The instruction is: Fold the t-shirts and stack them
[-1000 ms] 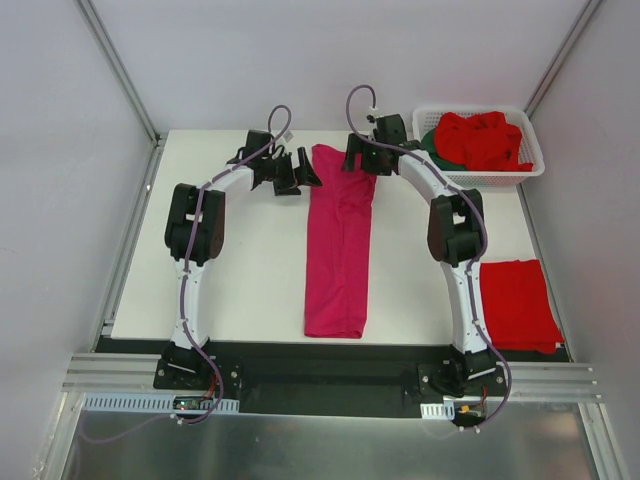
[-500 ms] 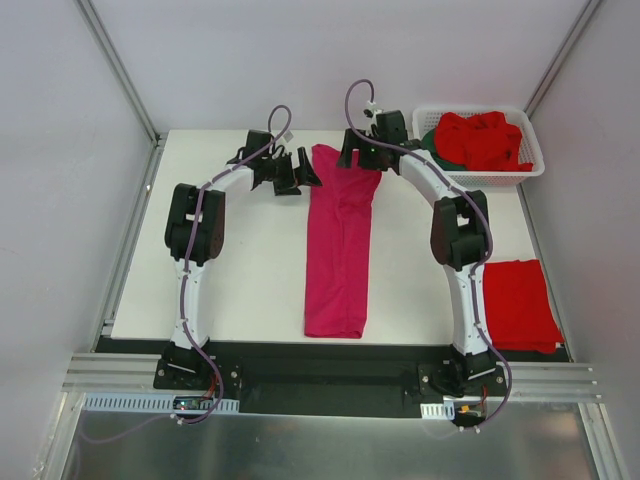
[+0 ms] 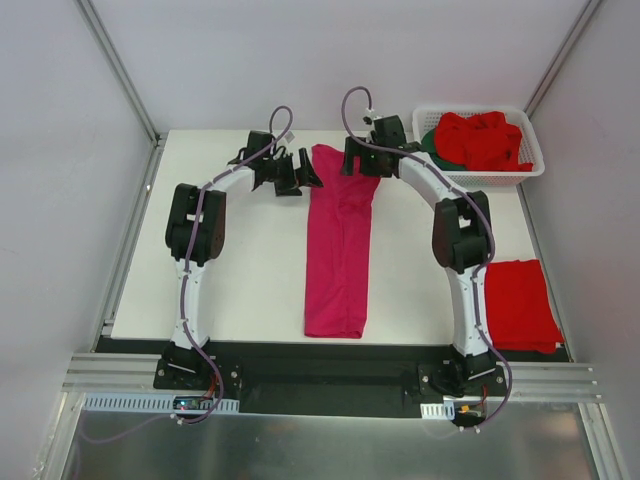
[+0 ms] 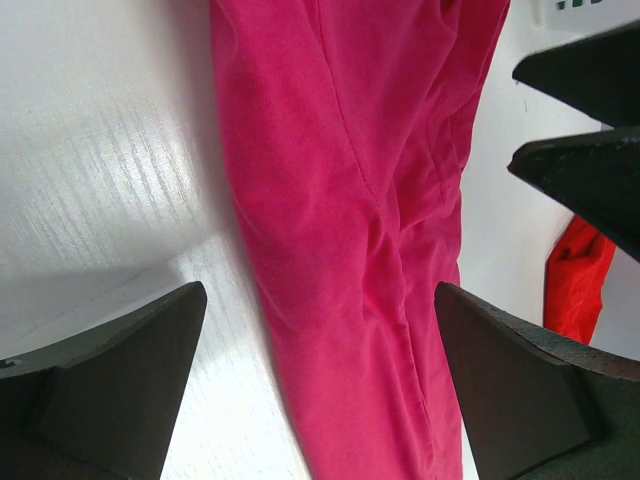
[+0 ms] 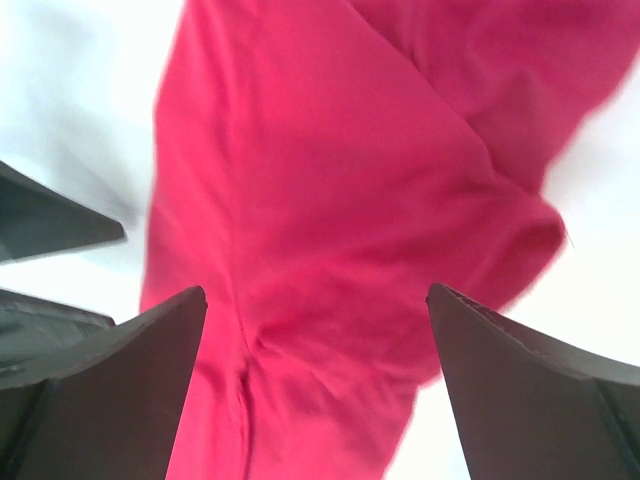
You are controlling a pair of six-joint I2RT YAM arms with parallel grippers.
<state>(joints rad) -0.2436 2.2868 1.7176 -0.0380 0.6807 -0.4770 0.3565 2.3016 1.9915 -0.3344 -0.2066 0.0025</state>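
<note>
Since a moment ago my right gripper (image 3: 360,164) has eased slightly toward me and to the left, over the far end of the magenta-pink t-shirt (image 3: 338,250), while my left arm has barely shifted. On the left, my left gripper (image 3: 299,172) hangs just beside the shirt's far left edge, fingers spread wide and holding nothing; its wrist view shows bare white table (image 3: 250,270) under one finger and pink cloth between the two. The magenta-pink t-shirt lies in the middle of the table as a long narrow strip, running from the near edge to the far edge, with the sides folded in. My right gripper hangs above its far right corner, jaws also wide apart and empty, with rumpled pink cloth filling the gap. Further right, at the far corner, the white basket (image 3: 530,168) holds crumpled red t-shirts (image 3: 482,138) and a dark green t-shirt (image 3: 431,146) beneath them. Near the right edge lies a folded red t-shirt (image 3: 518,303).
</note>
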